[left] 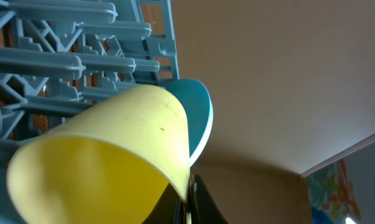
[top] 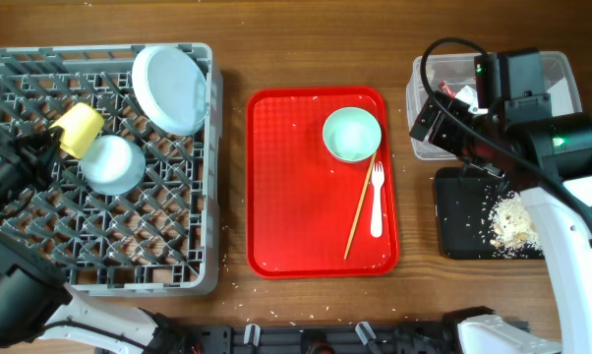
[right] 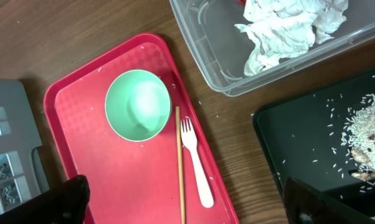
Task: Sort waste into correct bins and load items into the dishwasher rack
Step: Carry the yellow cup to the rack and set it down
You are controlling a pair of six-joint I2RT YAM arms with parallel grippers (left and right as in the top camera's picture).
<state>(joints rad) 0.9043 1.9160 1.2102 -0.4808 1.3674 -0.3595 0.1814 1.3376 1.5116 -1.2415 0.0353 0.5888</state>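
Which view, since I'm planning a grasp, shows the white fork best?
The right wrist view: the white fork lies large on the red tray, tines clear, beside a chopstick. Overhead shows it whole but small. The left wrist view misses it.

clear tub (top: 571,88): half behind right arm (top: 562,138) | yellow cup (left: 106,143): cut by bottom edge

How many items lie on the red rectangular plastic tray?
3 on the red tray: pale green round bowl upper right, thin wooden chopstick slanting below it, white plastic fork beside that. A second chopstick may be hidden.
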